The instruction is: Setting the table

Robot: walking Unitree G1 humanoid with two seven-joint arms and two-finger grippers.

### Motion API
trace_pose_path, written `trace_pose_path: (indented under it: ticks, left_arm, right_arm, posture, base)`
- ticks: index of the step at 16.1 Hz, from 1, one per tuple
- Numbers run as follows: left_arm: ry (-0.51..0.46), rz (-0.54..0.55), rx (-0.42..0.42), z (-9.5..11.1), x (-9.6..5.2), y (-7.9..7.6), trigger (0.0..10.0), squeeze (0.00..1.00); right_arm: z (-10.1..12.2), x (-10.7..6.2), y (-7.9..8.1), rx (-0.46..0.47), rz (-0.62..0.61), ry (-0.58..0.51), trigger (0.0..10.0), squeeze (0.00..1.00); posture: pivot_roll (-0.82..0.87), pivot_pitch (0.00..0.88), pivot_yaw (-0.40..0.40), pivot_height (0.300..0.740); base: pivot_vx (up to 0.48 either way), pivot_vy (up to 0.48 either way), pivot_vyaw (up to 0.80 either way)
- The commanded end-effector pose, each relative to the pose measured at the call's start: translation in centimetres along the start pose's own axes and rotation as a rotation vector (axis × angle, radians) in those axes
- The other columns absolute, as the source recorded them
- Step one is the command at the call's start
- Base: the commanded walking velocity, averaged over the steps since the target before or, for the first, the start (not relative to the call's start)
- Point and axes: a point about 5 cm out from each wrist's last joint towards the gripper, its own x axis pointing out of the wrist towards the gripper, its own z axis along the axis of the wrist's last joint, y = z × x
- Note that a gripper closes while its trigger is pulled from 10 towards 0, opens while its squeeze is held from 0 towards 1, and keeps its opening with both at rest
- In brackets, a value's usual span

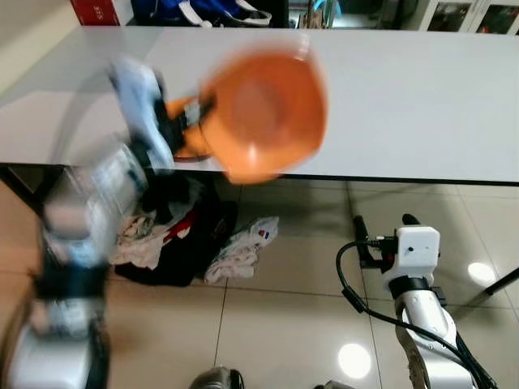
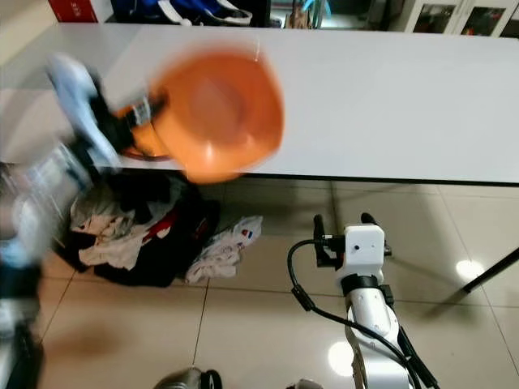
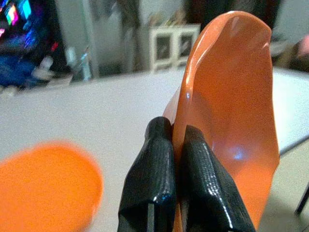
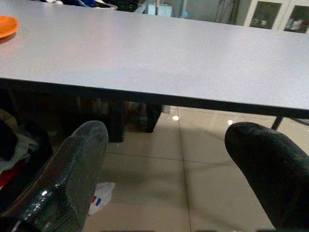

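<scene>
Tiled floor runs under a long white table (image 1: 422,89), with a heap of clothes (image 1: 174,235) lying on the floor below its near edge. Above that edge, the left gripper (image 3: 176,159) holds an orange bowl (image 1: 263,113), its two fingers pressed together on the bowl's rim, one inside and one outside. The bowl is tipped up on edge, its hollow facing the head camera, and it hangs in the air over the table's near edge, not yet resting on anything. The left arm (image 1: 81,235) is heavily blurred in both eye views, so it appears to be in motion. A second orange dish (image 3: 46,186) sits on the table close to the gripper, blurred in the left wrist view.

The right gripper (image 4: 169,179) hangs low beside the table, about level with its top, fingers spread wide with nothing between them.

The grip is a thin pinch on a smooth, slanted rim, so a quick swing could let the bowl twist or slide out. Since part of the bowl hangs beyond the table edge, a slip here would likely drop it to the floor or onto the clothes. Lowering it while it is tilted could also land it on its rim and let it roll, or knock it against the dish already set down.
</scene>
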Motion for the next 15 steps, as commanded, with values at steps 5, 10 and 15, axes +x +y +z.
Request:
trace_pose_path:
  ticks: [5,10,15]
  left_arm:
    - [0.054,0.145,0.051,-4.1,-2.4,-3.3,0.0,0.00]
    - [0.165,0.415,0.184,-9.1,-5.0,-2.8,0.0,0.00]
    - [0.161,0.417,0.101,-8.9,-6.6,-4.2,0.0,0.00]
  right_arm:
    - [0.4,0.6,-0.2,0.002,-0.004,-0.028,10.0,0.00]
    - [0.6,0.8,-0.5,0.144,-0.008,-0.056,10.0,0.00]
    - [0.3,-0.8,-0.4,0.177,0.097,-0.043,10.0,0.00]
  posture:
    - [-0.05,0.049,0.039,0.740]
    - [-0.06,0.042,0.037,0.740]
    - [-0.05,0.057,0.030,0.740]
  base:
    - [0.000,0.000,0.00]
    - [0.000,0.000,0.00]
    - [0.000,0.000,0.00]
